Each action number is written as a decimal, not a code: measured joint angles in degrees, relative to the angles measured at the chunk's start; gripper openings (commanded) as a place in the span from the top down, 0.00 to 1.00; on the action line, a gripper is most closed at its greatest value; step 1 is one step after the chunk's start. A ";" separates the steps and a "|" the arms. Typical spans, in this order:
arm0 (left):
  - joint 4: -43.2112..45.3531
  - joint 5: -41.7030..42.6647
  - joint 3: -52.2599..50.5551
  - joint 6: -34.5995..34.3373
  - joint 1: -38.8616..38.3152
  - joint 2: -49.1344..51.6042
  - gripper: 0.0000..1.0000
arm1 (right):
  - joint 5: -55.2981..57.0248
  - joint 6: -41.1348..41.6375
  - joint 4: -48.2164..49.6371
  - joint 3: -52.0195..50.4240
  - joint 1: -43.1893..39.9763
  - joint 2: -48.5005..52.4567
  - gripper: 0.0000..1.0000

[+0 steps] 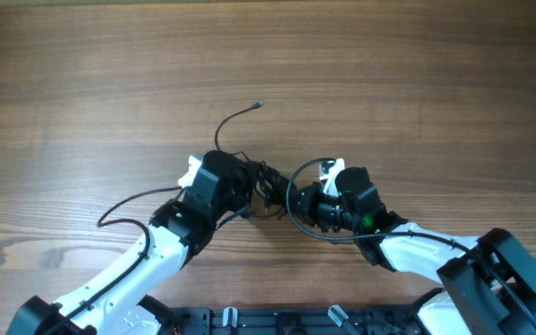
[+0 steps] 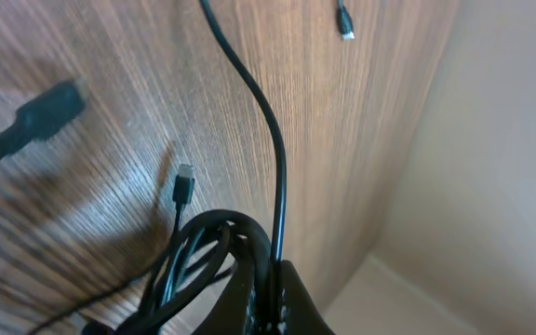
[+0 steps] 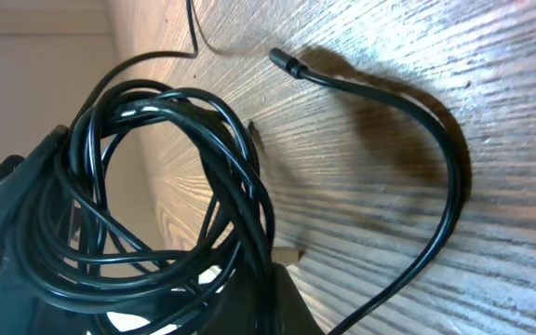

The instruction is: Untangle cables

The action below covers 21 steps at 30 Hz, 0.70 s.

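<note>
Cables (image 1: 266, 191): thin black cords bunched in a small clump held above the wooden table (image 1: 417, 74), directly between the two grippers.

Left gripper (image 1: 247, 186): touching the clump's left side, jaws closed tight on strands. In the left wrist view a bundle of loops (image 2: 203, 256) runs into the finger at the bottom of the frame.

Right gripper (image 1: 307, 203): at the clump's right side, jaws likewise pinched closed. In the right wrist view a coil (image 3: 156, 186) of several turns runs down into its fingers.

Loose ends:
- One cord curves up from the clump toward the far side of the table and ends in a plug tip (image 1: 259, 105).
- A thin cord loops out at the left from the left arm; it is the arm's own cable.
- A single loop arcs around the right gripper; it is the right arm's own cable.
- A short plug end (image 2: 185, 181) lies on the wood just beside the clump.
</note>
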 measured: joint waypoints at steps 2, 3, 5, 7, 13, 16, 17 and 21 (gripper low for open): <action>0.00 1.16 0.00 -2.16 0.94 0.00 0.96 | 0.61 -0.57 0.15 0.00 0.00 0.00 0.80; 0.00 1.33 0.00 -2.71 1.31 0.00 0.96 | 0.59 -0.83 0.42 0.00 0.00 0.00 0.64; -0.39 0.68 0.02 -1.03 2.71 0.00 0.96 | -0.02 -1.97 1.36 -0.13 -0.26 0.00 0.55; -1.57 -0.39 0.02 2.25 3.91 -0.02 0.96 | -2.27 -3.85 3.61 -0.26 -1.31 0.00 0.54; -3.06 -1.36 0.02 7.63 4.00 -0.02 0.96 | -8.26 -4.68 9.64 -0.61 -2.60 -2.54 0.51; -3.02 -1.36 0.02 7.93 3.56 -0.02 0.96 | -8.46 -1.46 10.03 -0.66 -2.60 -2.99 0.52; -2.99 -1.36 0.02 7.96 3.32 -0.02 0.96 | -8.17 0.35 9.70 -0.66 -2.58 -2.99 0.52; -1.53 -1.36 0.02 8.33 1.51 -0.02 0.96 | -4.50 6.56 9.25 -0.66 -1.29 -2.99 0.54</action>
